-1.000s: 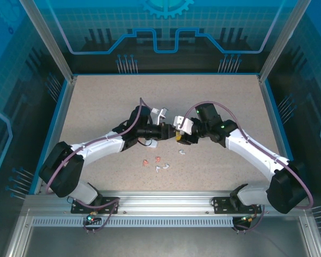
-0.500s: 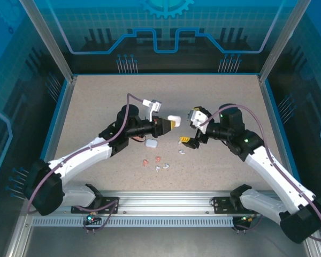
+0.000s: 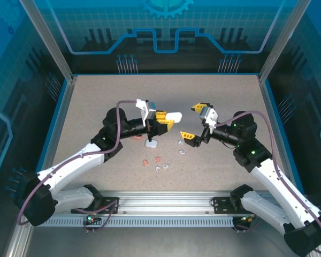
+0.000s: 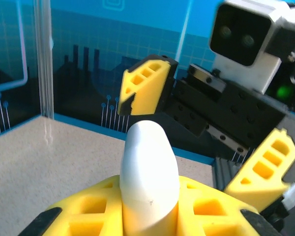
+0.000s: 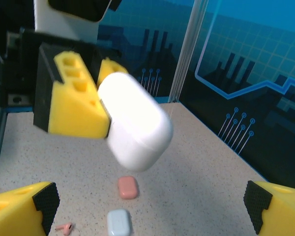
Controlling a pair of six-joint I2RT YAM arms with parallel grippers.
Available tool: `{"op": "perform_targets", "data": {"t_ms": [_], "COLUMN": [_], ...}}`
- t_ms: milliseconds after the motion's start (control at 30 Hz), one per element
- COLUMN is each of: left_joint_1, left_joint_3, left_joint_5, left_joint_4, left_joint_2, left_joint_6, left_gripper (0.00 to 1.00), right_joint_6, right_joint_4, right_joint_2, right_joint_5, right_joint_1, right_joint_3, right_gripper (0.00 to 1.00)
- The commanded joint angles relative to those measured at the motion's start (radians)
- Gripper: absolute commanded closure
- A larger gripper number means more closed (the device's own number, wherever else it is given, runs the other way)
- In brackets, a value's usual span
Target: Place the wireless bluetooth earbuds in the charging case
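Top external view shows me the wireless bluetooth earbuds (image 3: 157, 159) only as 2 salmon and a few white specks, too tiny to separate cleanly, loose on the table (image 3: 96, 101) between the arms, while my left gripper (image 3: 166, 119) clamps a white case (image 3: 174, 116) aloft and my right gripper (image 3: 195, 122) gapes wide, empty.

We see bright, even light on the table (image 3: 96, 107), and it seems to come from above. The shadows on it are small and soft. The blue walls (image 3: 10, 80) look darker. In the left wrist view the white case (image 4: 148, 172) is very close and a bit fuzzy. In the right wrist view its edges are blurry, and the small cases (image 5: 128, 187) behind look soft.
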Motion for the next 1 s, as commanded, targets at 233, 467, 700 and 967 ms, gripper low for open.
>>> {"op": "perform_targets", "data": {"t_ms": [233,467,700,967], "left_joint_1": [-0.011,-0.013,-0.015,-0.016], "left_joint_3": [-0.053,-0.053,-0.053,-0.058], "left_joint_5": [0.063,0.066,0.069,0.072], "left_joint_4": [0.180,0.184,0.181,0.179], "left_joint_2": [0.018,0.033,0.039,0.041], "left_joint_6": [0.185,0.180,0.184,0.187], "left_gripper": [1.00,1.00,1.00,1.00], "right_joint_6": [0.022,0.016,0.011,0.002], "right_joint_4": [0.024,0.042,0.028,-0.016], "right_joint_2": [0.073,0.128,0.150,0.169], "right_joint_5": [-0.047,-0.028,0.001,0.021], "right_joint_1": [-0.010,-0.003,-0.003,-0.006], "right_joint_3": [0.106,0.141,0.170,0.210], "right_gripper": [0.00,0.01,0.02,0.03]}}
